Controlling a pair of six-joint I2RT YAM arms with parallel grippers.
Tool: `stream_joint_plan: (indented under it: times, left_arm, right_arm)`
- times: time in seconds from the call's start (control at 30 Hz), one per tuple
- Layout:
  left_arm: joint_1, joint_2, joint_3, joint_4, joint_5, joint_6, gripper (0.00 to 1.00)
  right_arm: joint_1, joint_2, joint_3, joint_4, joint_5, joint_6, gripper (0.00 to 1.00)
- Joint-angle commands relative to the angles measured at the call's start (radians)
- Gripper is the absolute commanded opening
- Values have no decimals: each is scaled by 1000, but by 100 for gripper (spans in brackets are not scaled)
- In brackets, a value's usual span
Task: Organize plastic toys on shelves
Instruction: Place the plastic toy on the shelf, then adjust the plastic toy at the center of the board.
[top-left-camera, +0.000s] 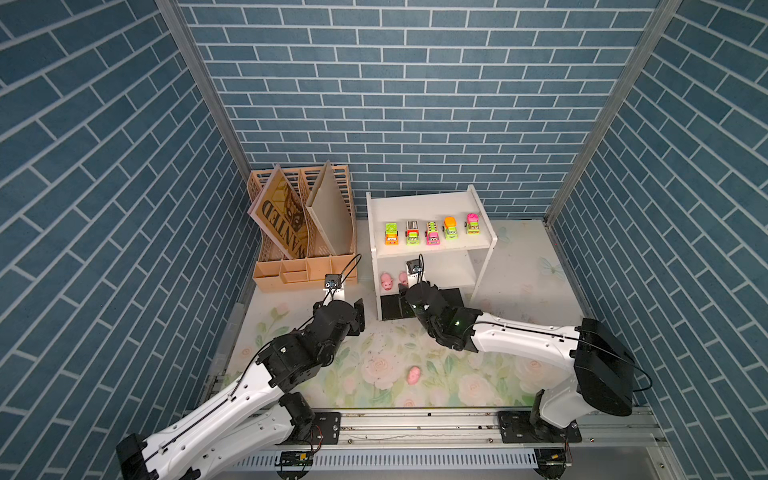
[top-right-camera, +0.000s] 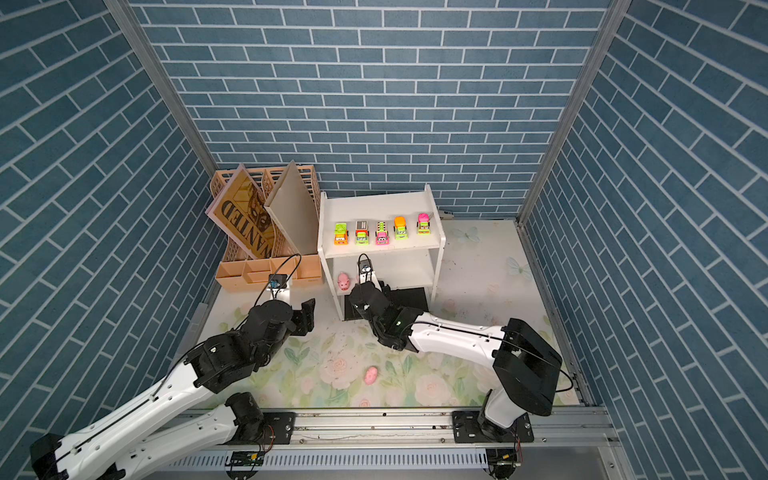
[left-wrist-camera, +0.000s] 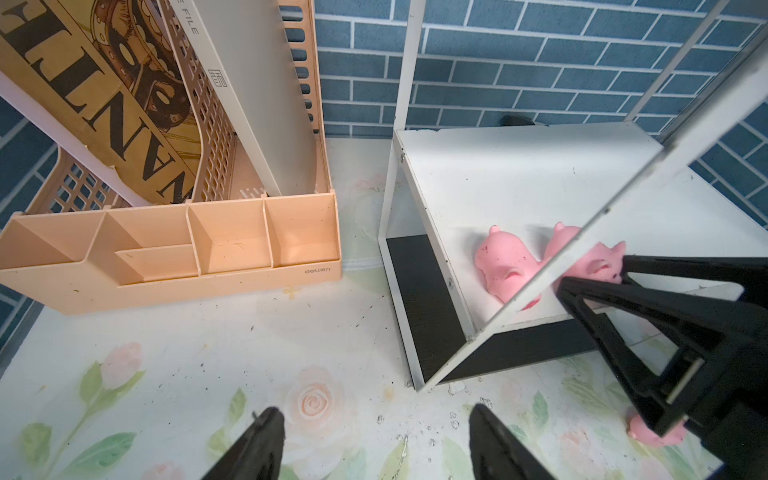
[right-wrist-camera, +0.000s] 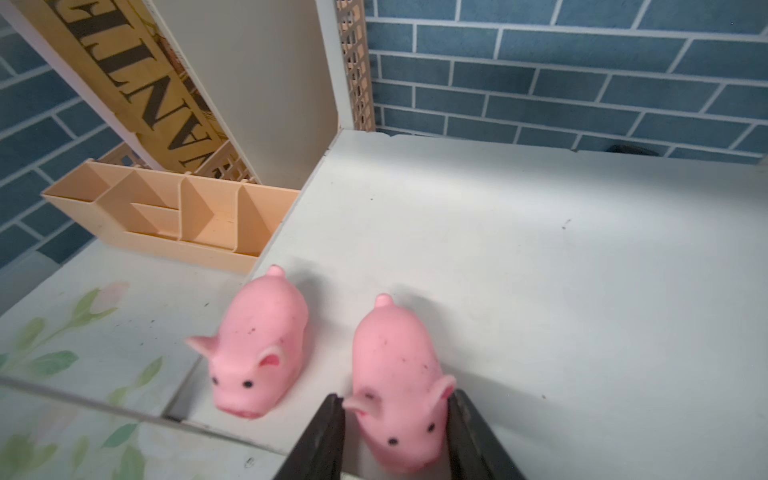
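We have the right gripper reaching in over the front edge of the middle board of the shelves. Its jaws are apart and straddle the head of a pig. Only the ear tips meet the fingers, and slivers of white board show along both cheeks. That pig stands on the board near the front edge, facing out. Just beside it, toward the shelves' side panel next to the file organizer, stands a second pig, apart from the first and close to the board's end. Toward the other side panel the board lies open, and the top board roofs the space

On the top board we see five trucks in a row close to its front edge. The left gripper hovers on the organizer side of the shelves, jaws wide over bare mat. A third pig lies on the mat well in front of the shelves, on open floor between the arms. In the left wrist view that same pig peeks from behind the right gripper, well in front of the shelves' dark base
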Motion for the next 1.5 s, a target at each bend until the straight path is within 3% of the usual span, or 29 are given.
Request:
stream_joint_plan:
  times: [0.0, 0.1, 0.23, 0.5, 0.67, 0.83, 1.0, 1.27, 1.47]
  left_arm:
    - [7, -10, -16, 11, 13, 13, 73]
    - [7, -10, -18, 11, 15, 14, 73]
    - [7, -7, -16, 11, 12, 12, 73]
    - [7, -3, -17, 11, 9, 11, 73]
    - [7, 1, -18, 14, 8, 11, 73]
    - [7, 11, -19, 12, 7, 10, 73]
    - [7, 30, -17, 13, 12, 11, 73]
    - [7, 37, -18, 17, 27, 14, 73]
    - [7, 45, -19, 19, 37, 16, 73]
  right_arm:
    - [-4, -28, -44, 37, -159, -14, 46]
    - [-4, -64, -67, 72, -179, -23, 48]
    - [-4, -107, -74, 33, -111, -17, 49]
    - [53, -323, -223, -41, -166, 20, 50]
    - [101, -379, -281, -115, -167, 59, 49]
    - [218, -372, -348, -152, -94, 171, 48]
    - [327, -242, -370, -195, -65, 359, 47]
    - [349, -110, -378, -220, -87, 473, 46]
    - [389, -174, -455, -348, -87, 579, 45]
